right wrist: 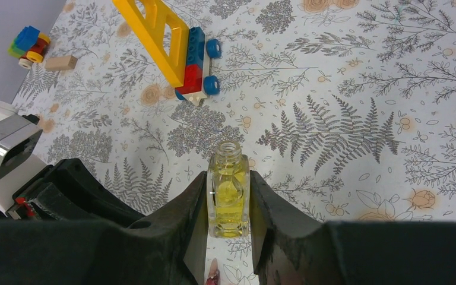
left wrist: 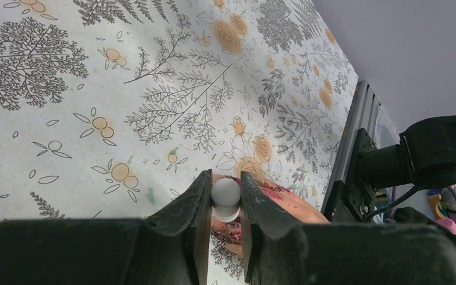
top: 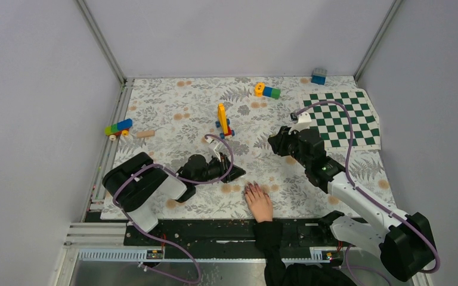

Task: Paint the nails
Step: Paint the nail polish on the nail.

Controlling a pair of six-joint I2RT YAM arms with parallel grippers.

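**Nail polish rig: who's holding what, and why**

Polish duty is split between the two arms, which makes sense to me. The right gripper point(right wrist: 228, 177) is clamped on a small glass bottle point(right wrist: 228, 205) of yellow liquid. Its neck is open and points away from the wrist. My guess is that it's parked off to the side, over the floral cloth point(top: 173, 107), so the open neck stays reachable for a dip without crowding the fingers.

The left gripper point(left wrist: 225, 181) is pinched tight on a white round cap point(left wrist: 225, 193), most likely the top of the brush. The bristles are hidden under the fingers, so I can't tell if they're loaded or touching anything. That gripper hovers just beside the fingertips of the person's hand point(top: 260, 205), which lies flat on the cloth at the near edge between the two arm bases, black sleeve trailing off toward the bottom. Flat with the fingers pointing away gives the brush an easy target.

The nails point(top: 251, 187) sit at the far end of that hand, dark purplish-red, just beside the left gripper in the top view.

As for brands or text, I've got nothing. The bottle shows no label from this side, and nothing else is printed big enough to read. The toy truck point(right wrist: 181, 50) and checkerboard mat point(top: 346, 116) look like plain clutter, well apart from the hand.
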